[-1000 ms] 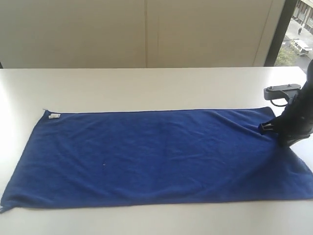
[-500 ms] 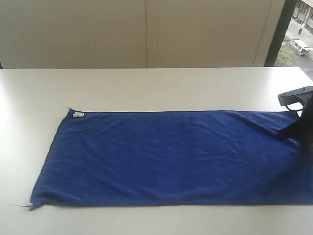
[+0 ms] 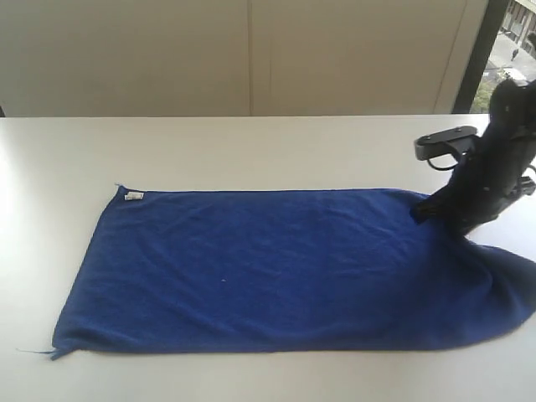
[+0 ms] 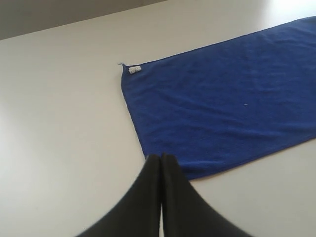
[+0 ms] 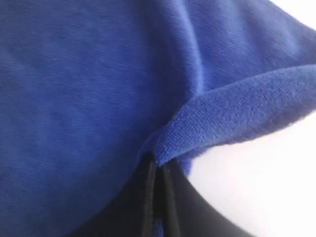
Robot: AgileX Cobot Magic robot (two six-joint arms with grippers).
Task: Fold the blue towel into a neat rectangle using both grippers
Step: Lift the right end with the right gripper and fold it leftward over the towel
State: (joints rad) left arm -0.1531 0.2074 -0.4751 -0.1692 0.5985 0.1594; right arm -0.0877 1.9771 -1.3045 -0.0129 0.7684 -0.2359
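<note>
Across the near half of the white table (image 3: pixel 251 142), spread almost flat with long axis running from left edge to right edge: blue towel (image 3: pixel 276 268), deep royal blue, softly creased, bunched and lifted only at its far right corner. Clamped on that raised corner, fold of cloth nipped between pressed-together fingers: right gripper (image 5: pixel 157 170), the arm nearer the work. Raised well above the table, clenched on nothing, contact unclear: left gripper (image 4: pixel 161 165). Likely calls for carrying the pinched end leftward along the long axis. Stitched at the far left corner: small white tag (image 3: pixel 133 196).
</note>
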